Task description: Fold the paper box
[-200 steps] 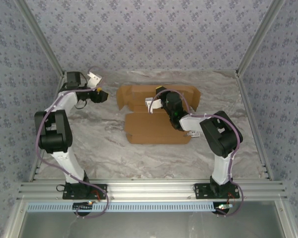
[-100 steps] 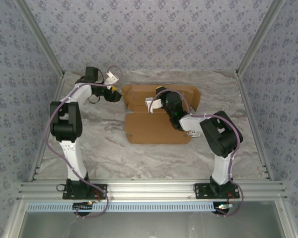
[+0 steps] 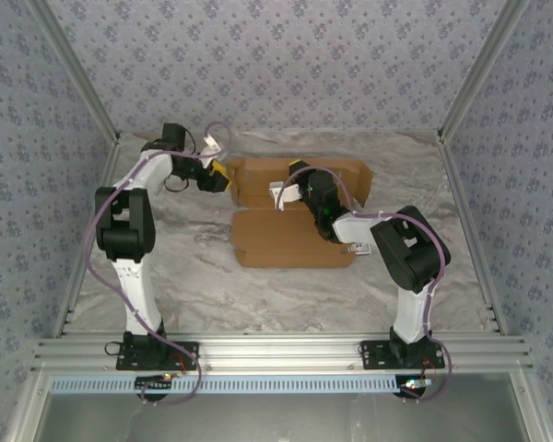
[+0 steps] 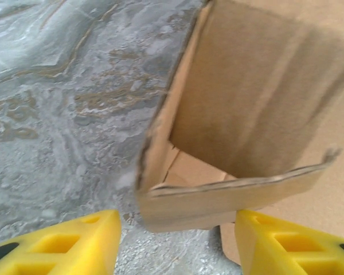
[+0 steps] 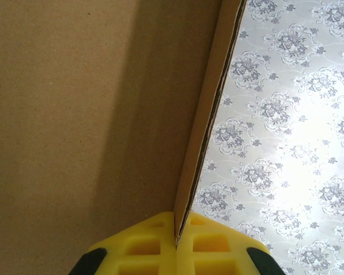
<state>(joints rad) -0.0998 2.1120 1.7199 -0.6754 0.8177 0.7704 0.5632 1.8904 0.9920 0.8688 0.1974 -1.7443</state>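
Observation:
The paper box (image 3: pixel 290 241) lies mid-table as a brown cardboard sheet, with its far panels partly raised. My left gripper (image 3: pixel 223 177) is at the box's left end. In the left wrist view it (image 4: pixel 178 249) is open, its yellow fingers (image 4: pixel 63 246) apart on either side of a raised corner flap (image 4: pixel 229 197) just ahead of them. My right gripper (image 3: pixel 295 186) reaches over the box's middle. It (image 5: pixel 176 232) is shut on the edge of an upright cardboard wall (image 5: pixel 209 114), with the brown panel (image 5: pixel 74 114) to the left.
The table top (image 3: pixel 184 267) is grey marble-patterned and open on the left and along the front. Floral-patterned walls (image 3: pixel 276 64) close in the back and sides. An aluminium rail (image 3: pixel 276 350) carries both arm bases at the near edge.
My left arm has swung right from the back-left corner to the box's left end, and its jaws have narrowed a little. My right arm has stayed put, but the box's left end flap has moved in to the right.

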